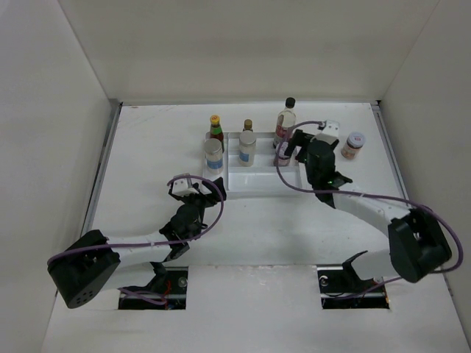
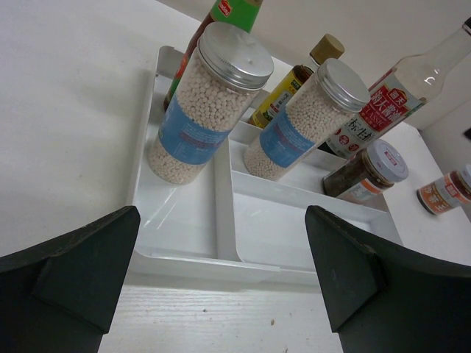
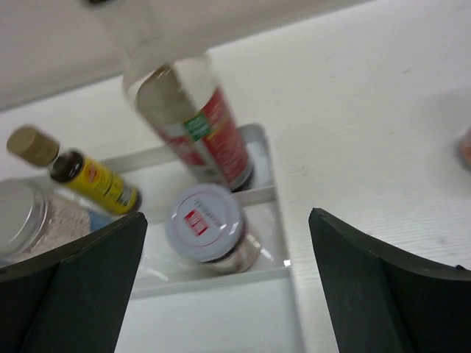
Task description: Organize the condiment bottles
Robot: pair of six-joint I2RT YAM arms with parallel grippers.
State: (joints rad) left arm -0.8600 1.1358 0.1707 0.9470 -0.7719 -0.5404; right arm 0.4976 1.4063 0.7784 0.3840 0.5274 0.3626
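The white divided tray (image 1: 257,180) holds two white shakers (image 1: 213,156) (image 1: 247,149), the yellow-capped red sauce bottle (image 1: 215,129), the tiny brown bottle (image 1: 248,126), the tall clear black-capped bottle (image 1: 286,118) and a short jar (image 1: 282,154). The second short jar (image 1: 354,145) stands on the table right of the tray. My right gripper (image 3: 228,287) is open just above and in front of the jar (image 3: 206,220) in the tray's right compartment, not touching it. My left gripper (image 2: 221,272) is open and empty at the tray's near edge (image 2: 191,254), facing the shakers (image 2: 202,103) (image 2: 305,121).
White walls enclose the table on the left, back and right. The tray's near compartments (image 2: 294,228) hold nothing. My right arm (image 1: 353,202) reaches across the table's right side, with its purple cable looping beside it.
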